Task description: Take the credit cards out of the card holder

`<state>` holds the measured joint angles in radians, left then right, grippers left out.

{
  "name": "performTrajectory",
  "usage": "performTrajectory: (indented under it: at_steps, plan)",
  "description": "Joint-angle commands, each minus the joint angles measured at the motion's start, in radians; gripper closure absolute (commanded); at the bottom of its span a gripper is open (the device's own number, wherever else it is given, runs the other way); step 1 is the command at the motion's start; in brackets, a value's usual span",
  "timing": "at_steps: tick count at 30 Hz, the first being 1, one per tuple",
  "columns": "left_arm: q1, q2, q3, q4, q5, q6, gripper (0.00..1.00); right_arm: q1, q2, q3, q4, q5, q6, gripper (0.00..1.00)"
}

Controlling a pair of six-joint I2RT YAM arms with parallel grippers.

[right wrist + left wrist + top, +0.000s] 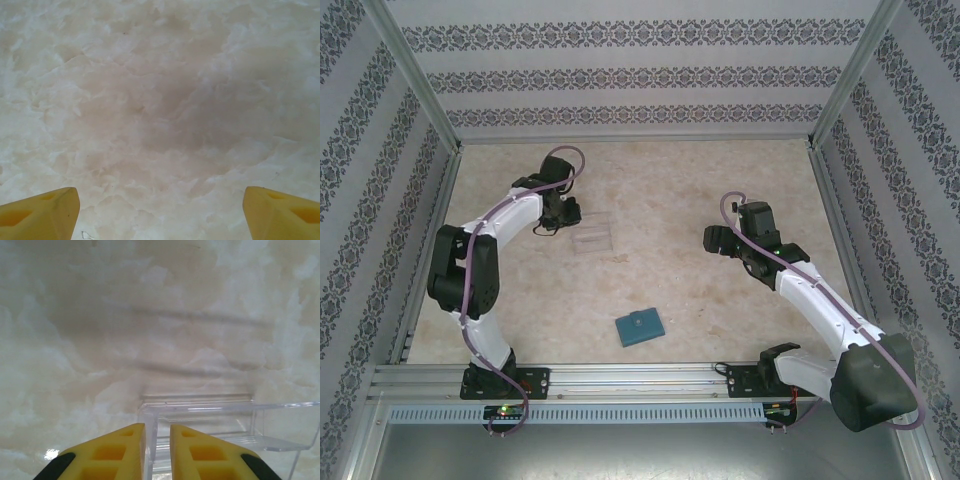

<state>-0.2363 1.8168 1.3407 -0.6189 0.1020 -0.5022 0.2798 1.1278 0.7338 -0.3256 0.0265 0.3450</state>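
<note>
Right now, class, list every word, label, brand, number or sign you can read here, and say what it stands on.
No text can be read.
card holder: a small patch on top, too small to tell whether it bears print.
clear tray: no print seen.
walls: floral bands, no letters.

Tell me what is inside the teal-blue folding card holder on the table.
The small flat teal-blue card holder lies closed on the marbled beige table. Only its outer cover and a small tab on top can be seen; whatever is inside is covered.
</note>
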Motion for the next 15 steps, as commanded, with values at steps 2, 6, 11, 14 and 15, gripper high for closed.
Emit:
performTrajectory:
  at_steps: [2, 6, 11, 14, 15]
  plan:
    - [-0.010, 0.029, 0.028, -0.052, 0.004, 0.028, 0.80, 0.012, -0.001, 0.014, -0.014, 0.030, 0.000, 0.15]
    - [-0.012, 0.047, 0.033, -0.057, -0.001, 0.034, 0.80, 0.011, 0.006, 0.020, -0.020, 0.032, -0.001, 0.15]
    - [-0.011, 0.063, 0.049, -0.061, 0.001, 0.037, 0.84, 0.012, 0.004, 0.022, -0.023, 0.032, 0.000, 0.16]
    - [-0.015, 0.068, 0.058, -0.063, 0.004, 0.043, 0.86, 0.010, -0.001, 0.023, -0.026, 0.030, -0.001, 0.16]
    - [-0.017, 0.071, 0.061, -0.065, 0.005, 0.046, 0.86, 0.011, -0.005, 0.025, -0.029, 0.032, -0.002, 0.16]
